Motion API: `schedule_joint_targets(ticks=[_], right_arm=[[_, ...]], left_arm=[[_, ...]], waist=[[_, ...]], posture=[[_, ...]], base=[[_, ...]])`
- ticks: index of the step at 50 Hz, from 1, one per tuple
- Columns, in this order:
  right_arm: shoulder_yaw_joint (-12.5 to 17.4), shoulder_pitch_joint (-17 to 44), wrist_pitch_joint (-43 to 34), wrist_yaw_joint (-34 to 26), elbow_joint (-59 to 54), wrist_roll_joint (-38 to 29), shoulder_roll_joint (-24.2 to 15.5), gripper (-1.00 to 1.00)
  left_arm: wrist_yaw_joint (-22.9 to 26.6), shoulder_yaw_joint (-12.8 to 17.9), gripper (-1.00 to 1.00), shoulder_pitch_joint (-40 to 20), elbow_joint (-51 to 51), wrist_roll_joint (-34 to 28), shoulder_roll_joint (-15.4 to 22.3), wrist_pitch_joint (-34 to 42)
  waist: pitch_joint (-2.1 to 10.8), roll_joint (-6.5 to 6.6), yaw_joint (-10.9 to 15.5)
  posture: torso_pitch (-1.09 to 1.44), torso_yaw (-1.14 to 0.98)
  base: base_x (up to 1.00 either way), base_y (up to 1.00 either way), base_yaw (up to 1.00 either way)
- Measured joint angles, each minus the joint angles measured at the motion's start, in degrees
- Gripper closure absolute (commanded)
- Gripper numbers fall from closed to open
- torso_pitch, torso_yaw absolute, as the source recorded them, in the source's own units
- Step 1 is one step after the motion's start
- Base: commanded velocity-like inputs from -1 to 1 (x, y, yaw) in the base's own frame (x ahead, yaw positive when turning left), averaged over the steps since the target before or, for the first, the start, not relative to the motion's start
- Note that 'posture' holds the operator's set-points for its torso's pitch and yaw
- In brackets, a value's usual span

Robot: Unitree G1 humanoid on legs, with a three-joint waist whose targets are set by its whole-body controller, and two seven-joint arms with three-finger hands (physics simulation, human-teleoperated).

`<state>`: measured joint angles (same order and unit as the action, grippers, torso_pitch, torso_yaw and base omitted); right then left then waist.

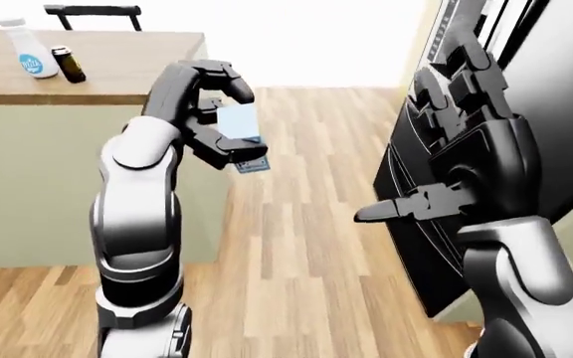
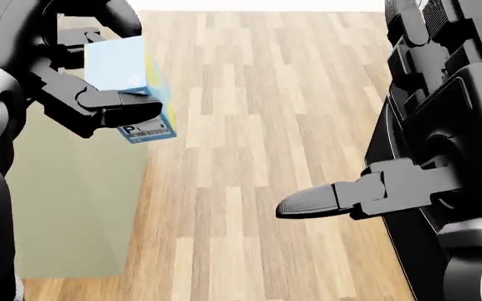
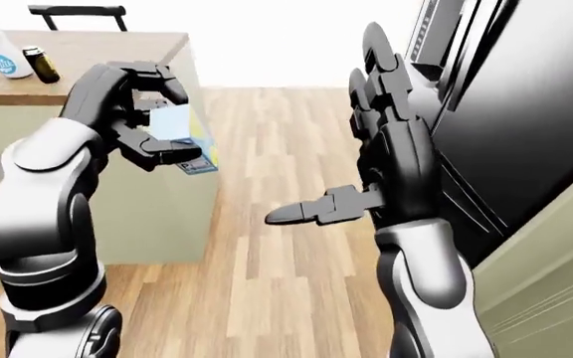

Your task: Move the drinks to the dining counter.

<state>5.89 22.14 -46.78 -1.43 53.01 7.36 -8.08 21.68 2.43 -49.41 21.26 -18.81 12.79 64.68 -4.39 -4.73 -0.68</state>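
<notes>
My left hand (image 2: 99,81) is shut on a light blue drink carton (image 2: 128,78) with a barcode label, and holds it in the air beside the counter's corner; it also shows in the left-eye view (image 1: 239,128). On the wooden dining counter (image 1: 117,67) at upper left stand a white milk bottle (image 1: 30,51) with a blue label and a small dark bottle (image 1: 66,64). My right hand (image 1: 446,134) is open and empty, fingers up and thumb pointing left, in front of the black fridge.
A black fridge (image 3: 526,112) fills the right side, with a pale cabinet (image 3: 555,298) below it at the right. Wood floor (image 1: 306,224) runs between counter and fridge. Dark chair backs (image 1: 93,13) show behind the counter.
</notes>
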Motion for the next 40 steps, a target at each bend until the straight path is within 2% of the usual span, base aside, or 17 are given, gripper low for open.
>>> schedule_joint_targets(ticks=[2, 5, 6, 7, 9, 12, 15, 18, 20, 22, 23, 29, 31, 32, 35, 38, 40], right_arm=[[0.08, 0.05, -0.45, 0.09, -1.12, -0.55, 0.37, -1.0], [1.05, 0.98, 0.39, 0.26, -0.57, -0.13, 0.91, -1.0], [0.97, 0.97, 0.9, 0.33, -0.21, 0.15, 1.15, -1.0], [0.52, 0.37, 1.31, 0.31, 0.04, 0.5, 1.52, -1.0], [-0.51, -0.86, 1.26, -0.08, -0.34, 1.21, 1.31, -1.0], [0.12, -0.71, 1.57, 0.08, -0.82, 1.38, 1.13, -1.0], [0.28, -0.4, 2.16, 0.47, -0.7, 1.4, 1.21, -1.0], [0.12, -0.2, 2.38, 0.54, -0.32, 1.66, 1.05, -1.0], [0.59, -0.65, 2.02, 0.7, -0.41, 1.68, 0.83, -1.0], [0.77, -0.59, 1.7, 0.95, -0.32, 1.54, 0.76, -1.0], [0.68, -0.37, 1.79, 0.98, -0.35, 1.5, 0.65, -1.0], [1.19, -0.23, 1.72, 0.98, -0.44, 1.46, 0.31, -1.0], [1.26, 0.08, 1.43, 1.08, -0.62, 1.41, 0.21, -1.0], [1.05, 0.31, 1.41, 1.1, -0.66, 1.44, 0.45, -1.0], [-0.56, 0.43, 0.46, 0.67, -1.04, 2.41, 1.02, -1.0], [0.45, 1.07, -0.44, 0.74, -0.39, 3.46, 0.67, -1.0], [1.08, 1.09, -0.36, 1.29, -0.19, 3.58, 0.5, -1.0]], left_arm=[[1.08, -1.6, 1.0, 0.36, -1.75, 1.37, -0.3, 0.79], [1.32, -1.22, 1.0, -1.01, -0.47, 2.21, -0.17, 0.01], [1.13, -0.62, 1.0, -1.01, 0.22, 2.14, 0.14, -0.58], [0.9, 0.05, 1.0, -0.53, 0.71, 1.88, 0.45, -0.98], [0.34, 0.9, 1.0, 0.81, -0.38, 1.04, 0.56, -0.48], [0.12, 0.21, 1.0, 0.87, -1.84, 0.7, 0.43, 0.87], [0.23, 0.51, 1.0, 0.35, -0.34, 0.85, 0.58, 0.53], [0.05, 0.88, 1.0, -0.52, 0.5, 0.74, 0.72, -0.3], [0.07, 0.21, 1.0, 0.2, 0.61, 0.9, 0.1, -0.63], [0.54, -0.61, 1.0, 0.62, -0.24, 1.5, -0.08, -0.25], [0.69, -0.75, 1.0, 0.69, -0.52, 1.68, -0.1, -0.04], [0.91, -0.86, 1.0, 0.3, 0.95, 1.68, -0.23, 0.28], [1.13, -0.88, 1.0, -0.03, 1.16, 1.8, -0.21, 0.08], [1.2, -0.71, 1.0, -0.11, 1.33, 1.78, 0.06, -0.02], [0.87, 1.07, 1.0, 1.15, 0.99, 0.8, 0.8, 0.41], [0.18, 1.75, 1.0, 0.51, 0.38, -0.38, 0.92, 1.16], [0.15, 1.18, 1.0, 0.78, 0.02, -0.37, 0.68, 1.42]], waist=[[1.74, 1.64, -0.43], [0.68, 5.64, -0.8], [0.89, 6.61, -0.5], [0.63, 6.01, -0.04], [1.33, 5.93, 0.77], [1.91, 5.19, 2.01], [1.39, 2.79, 2.5], [1.36, -1.02, 2.06], [1.13, -0.69, 1.43], [1.61, -0.8, 2.04], [1.79, -0.26, 2.19], [1.3, 5.48, 1.33], [1.69, 7.74, 1.3], [2.03, 8.23, 1.67], [1.33, 7.23, 2.76], [0.35, 4.8, 1.71], [0.59, 3.96, 1.59]], posture=[[0.0, 0.0], [0.0, 0.0], [0.0, 0.0], [0.0, 0.0], [0.0, 0.0], [0.0, 0.0], [0.0, 0.0], [0.0, 0.0], [0.0, 0.0], [0.0, 0.0], [0.0, 0.0], [0.0, 0.0], [0.0, 0.0], [0.0, 0.0], [0.0, 0.0], [0.0, 0.0], [0.0, 0.0]], base=[[0.0, 0.15, 0.0], [0.0, 0.0, 0.0], [0.0, 0.0, 0.0], [0.0, 0.0, 0.13], [0.0, 0.0, 0.75], [0.0, 0.0, 1.0], [0.0, 0.0, 1.0], [0.0, 0.0, 1.0], [0.0, 0.0, 1.0], [0.0, 0.0, 1.0], [0.0, 0.0, 1.0], [0.0, 0.0, 1.0], [0.0, 0.0, 1.0], [0.0, 0.0, 1.0], [0.0, 0.0, 0.21], [0.03, 0.0, 0.0], [0.21, -0.02, 0.0]])
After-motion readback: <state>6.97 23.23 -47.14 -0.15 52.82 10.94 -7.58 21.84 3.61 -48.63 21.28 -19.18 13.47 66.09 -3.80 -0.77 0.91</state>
